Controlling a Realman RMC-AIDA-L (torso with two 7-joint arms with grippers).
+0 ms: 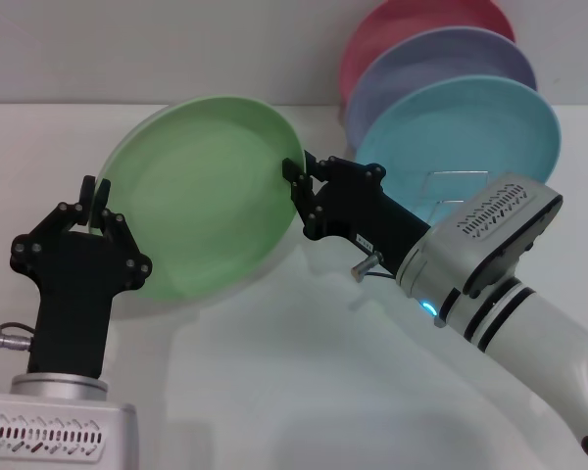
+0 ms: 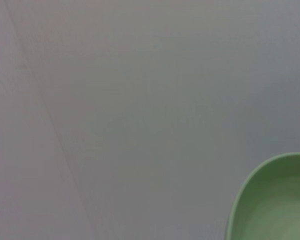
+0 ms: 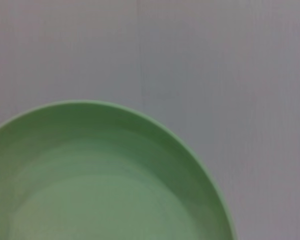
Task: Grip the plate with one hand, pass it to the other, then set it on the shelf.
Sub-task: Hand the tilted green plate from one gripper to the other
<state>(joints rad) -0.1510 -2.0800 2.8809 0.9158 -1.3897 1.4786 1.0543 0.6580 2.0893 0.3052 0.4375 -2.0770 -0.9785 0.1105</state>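
Green plate [image 1: 201, 196], frame ctr-left, tilted: left gripper [image 1: 96, 208] & right gripper [image 1: 296, 176] fingers both clamped on rim.

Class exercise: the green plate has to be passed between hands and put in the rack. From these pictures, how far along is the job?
Done: the green plate is lifted off the table. In hand: the handover, with the left gripper and the right gripper each at opposite edges of the rim. Left: one releases, then the plate goes into the wire rack beside the blue plate.
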